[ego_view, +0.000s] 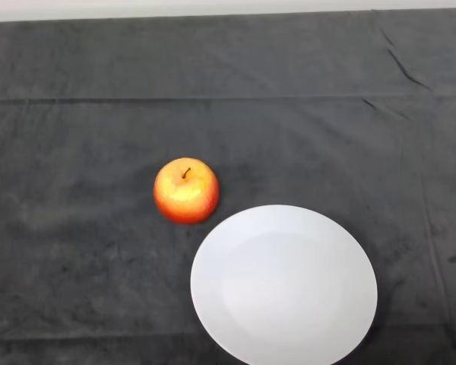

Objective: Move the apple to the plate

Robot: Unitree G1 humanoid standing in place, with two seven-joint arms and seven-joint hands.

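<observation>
A red and yellow apple (186, 191) stands upright on the dark cloth, stem up, a little left of the middle of the head view. A round white plate (283, 285) lies just to its lower right, near the front edge. The apple sits beside the plate's upper left rim, close to it but on the cloth, and nothing lies on the plate.
The dark cloth (76, 137) covers the whole table, with a fold line running across the back and creases at the far right. A pale strip of wall or floor (213, 7) shows beyond the table's far edge.
</observation>
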